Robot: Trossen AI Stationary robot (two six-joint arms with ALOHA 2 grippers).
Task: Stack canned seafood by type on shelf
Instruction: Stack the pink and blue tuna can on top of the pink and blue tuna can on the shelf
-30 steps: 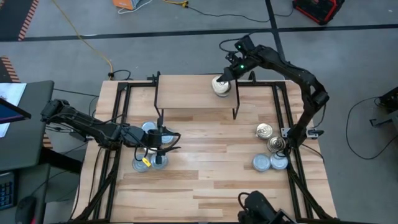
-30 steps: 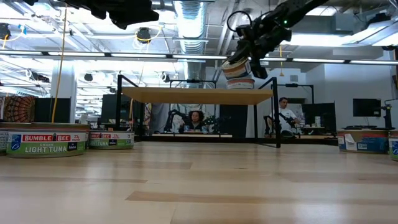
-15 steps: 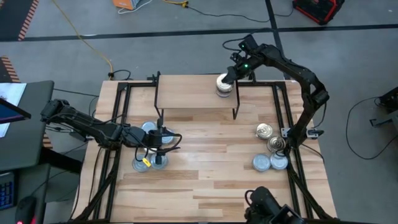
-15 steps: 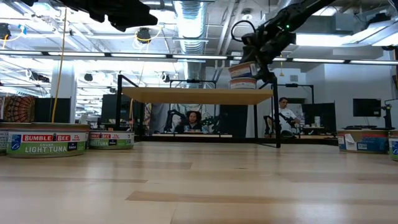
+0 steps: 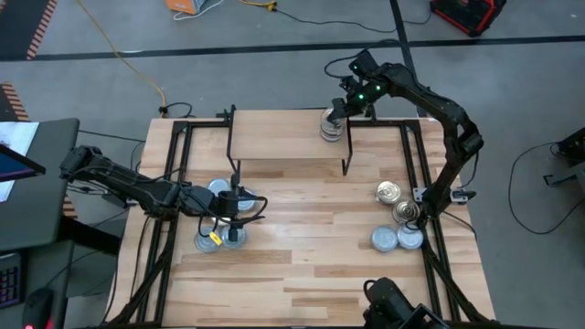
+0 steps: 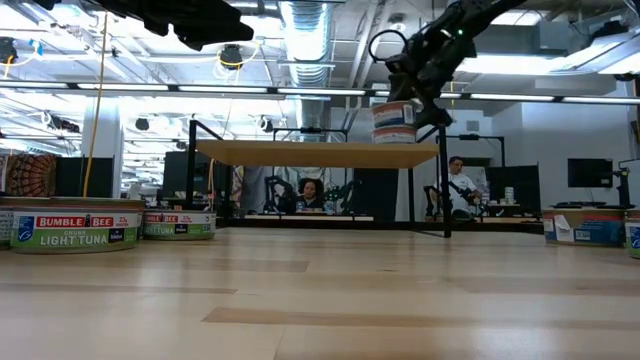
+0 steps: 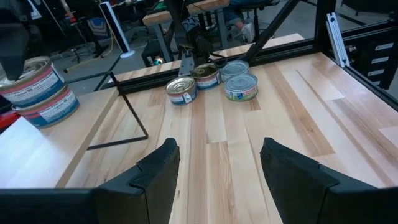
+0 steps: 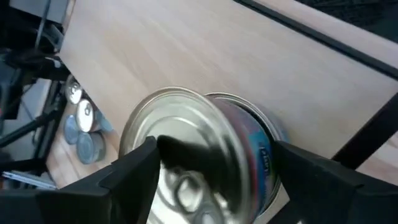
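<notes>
High view: right end effector above shelf.

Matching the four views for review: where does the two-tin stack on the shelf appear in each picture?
High view: the stack sits at the shelf's far right corner, beside the right gripper.
Low view: on the shelf top, right end.
Left wrist view: far off, at the picture's left edge.
Right wrist view: close up, between the open fingers.
Shared landmark: the shelf.
</notes>
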